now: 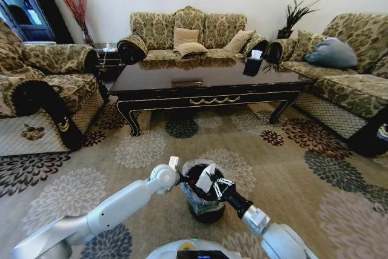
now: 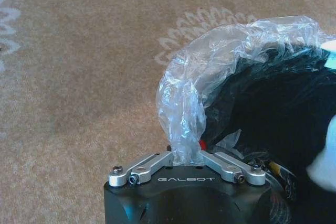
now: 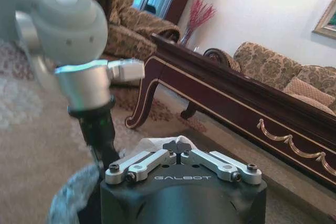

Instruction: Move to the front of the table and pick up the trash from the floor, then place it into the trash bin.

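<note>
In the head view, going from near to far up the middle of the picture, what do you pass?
Trash bin with both grippers at its rim, the left gripper shut on its plastic liner and the right gripper shut on white trash → open floor → table → sofa against the back wall.

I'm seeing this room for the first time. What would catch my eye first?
Both arms meet over the trash bin on the carpet in front of the robot: the left gripper pinches its plastic liner, and the right gripper holds a white tissue. Behind stands the long dark table.
</note>
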